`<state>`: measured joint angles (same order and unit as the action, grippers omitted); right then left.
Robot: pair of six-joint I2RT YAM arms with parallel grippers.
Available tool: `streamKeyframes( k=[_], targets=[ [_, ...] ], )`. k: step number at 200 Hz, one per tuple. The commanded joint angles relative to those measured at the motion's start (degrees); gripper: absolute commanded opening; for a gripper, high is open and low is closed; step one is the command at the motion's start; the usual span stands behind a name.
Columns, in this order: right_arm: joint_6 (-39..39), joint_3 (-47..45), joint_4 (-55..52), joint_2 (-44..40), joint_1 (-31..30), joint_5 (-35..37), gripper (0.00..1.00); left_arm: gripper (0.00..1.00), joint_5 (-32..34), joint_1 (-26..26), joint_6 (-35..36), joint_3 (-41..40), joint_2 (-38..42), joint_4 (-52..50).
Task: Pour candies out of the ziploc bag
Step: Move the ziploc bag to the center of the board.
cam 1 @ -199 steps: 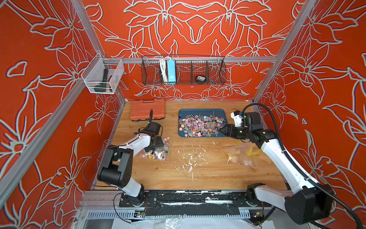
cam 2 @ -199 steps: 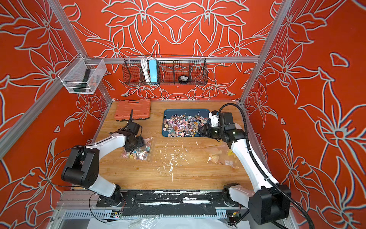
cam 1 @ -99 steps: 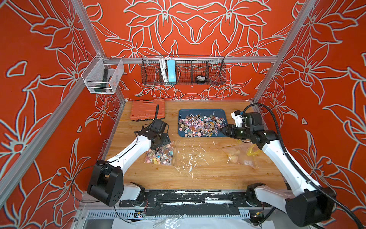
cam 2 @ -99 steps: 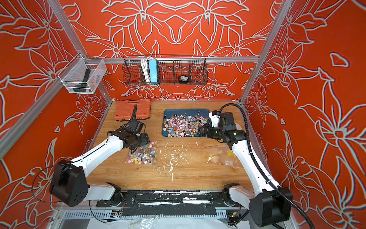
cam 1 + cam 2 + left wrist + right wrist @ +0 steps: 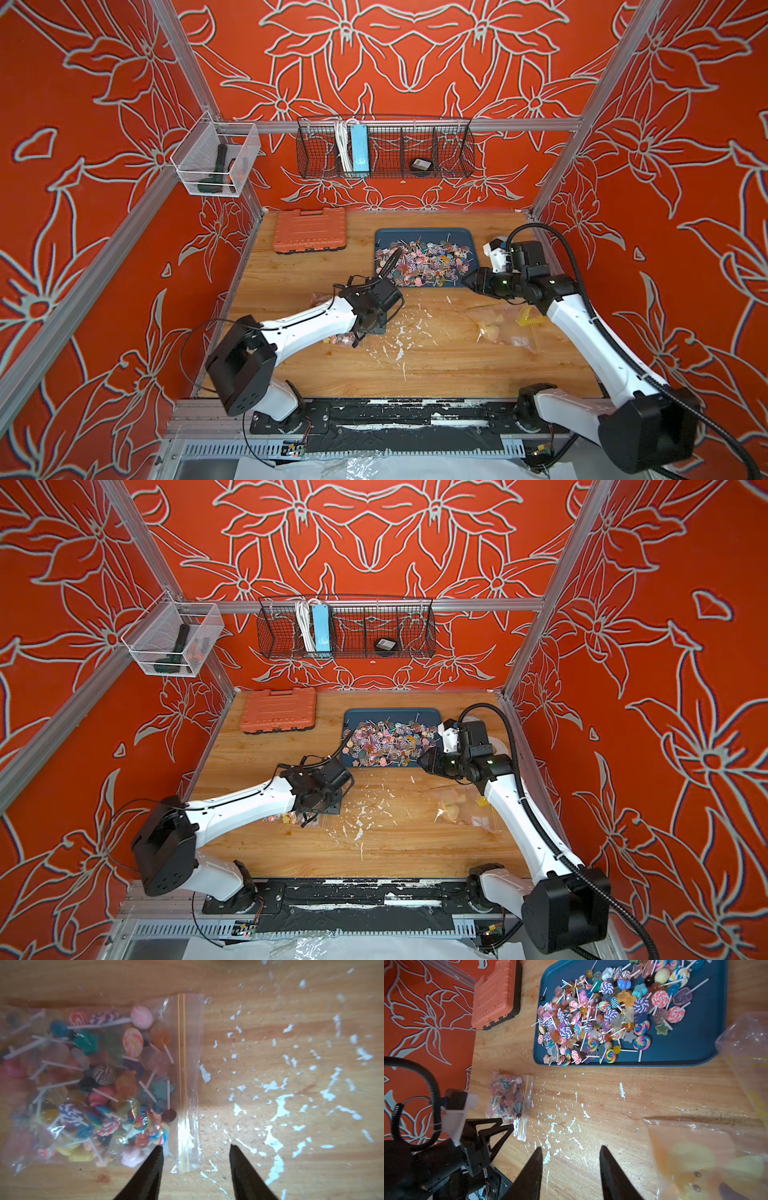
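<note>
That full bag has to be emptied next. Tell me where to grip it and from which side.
Grip the zip strip at the bag's corner by the left gripper, coming down from above. The strip lies flat and candy-free, while the candies bulge the rest; the open fingers straddle that corner, so it is probably the easiest pinch.

No text, label, brand, number or sign could be read anywhere; the ribbed lid of the orange plastic tool case [image 5: 309, 230] near the tabletop's far left corner showed no legible lettering
</note>
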<state>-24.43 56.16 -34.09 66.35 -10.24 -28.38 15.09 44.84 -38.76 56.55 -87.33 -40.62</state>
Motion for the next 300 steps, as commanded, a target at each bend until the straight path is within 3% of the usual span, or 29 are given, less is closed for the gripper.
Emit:
streamKeyframes(
  k=[1, 85, 159, 227, 300],
  targets=[
    [0.9, -0.3, -1.2, 1.2, -0.4, 0.5, 0.44, 0.51, 4.5, 0.2, -1.6, 0.2, -2.5, -0.7],
    [1.3, -0.7, -0.7, 2.6, -0.4, 0.0, 0.43, 0.41, 1.4, 0.0, -1.3, 2.1, -9.5, 1.1],
    [1.6, -1.0, -0.5, 2.8, -0.5, -0.4, 0.43, 0.28, 3.8, -0.1, -1.7, 5.9, -13.0, -1.0],
    [1.6, -1.1, 0.1, 3.0, -0.4, -1.1, 0.43, 0.27, 6.5, -0.1, -2.7, 6.3, -12.4, -4.4],
    [1.6, -1.0, 0.0, 2.8, -0.5, -1.2, 0.43, 0.28, 4.3, -0.2, -2.1, 5.1, -13.8, -1.5]
  ],
)
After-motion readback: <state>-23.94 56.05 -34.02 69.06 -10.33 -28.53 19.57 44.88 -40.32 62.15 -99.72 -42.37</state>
